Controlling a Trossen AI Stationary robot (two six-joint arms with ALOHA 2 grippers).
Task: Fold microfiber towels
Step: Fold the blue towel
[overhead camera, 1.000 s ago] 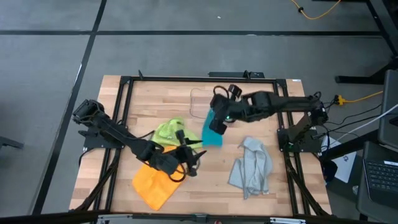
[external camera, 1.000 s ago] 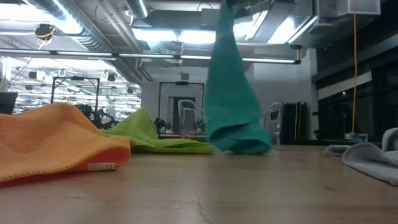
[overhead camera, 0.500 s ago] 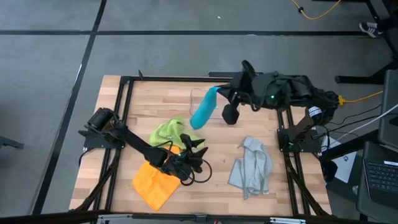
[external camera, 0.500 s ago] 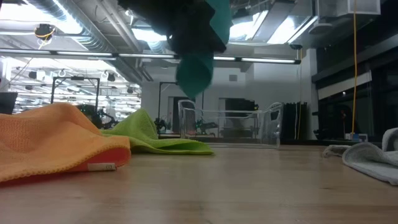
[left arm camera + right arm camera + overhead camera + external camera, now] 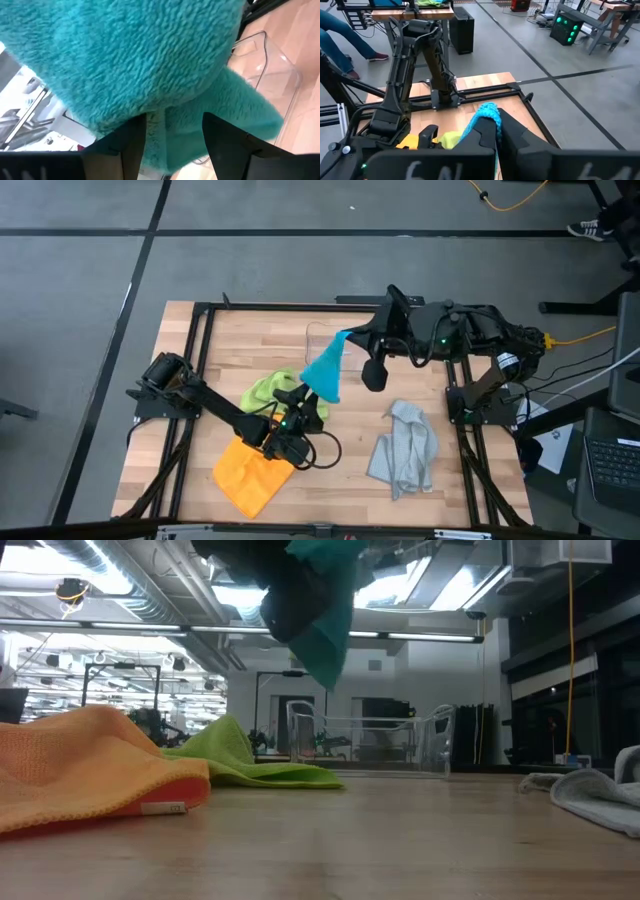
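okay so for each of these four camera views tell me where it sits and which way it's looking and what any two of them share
High view: overhead, looking straight down; both arms, table, right gripper lifting the teal towel.
Low view: table height, looking level; orange towel, lime towel, clear bin.
Left wrist view: behind the left gripper, open, against the teal towel.
Right wrist view: over shut fingers, towards the left arm.
Shared: all four show the teal towel.

Teal blue towel (image 5: 326, 370), lime green towel (image 5: 268, 389), orange towel (image 5: 246, 472), pale grey-blue towel (image 5: 405, 447), light wood-plank table (image 5: 250, 340), black arms
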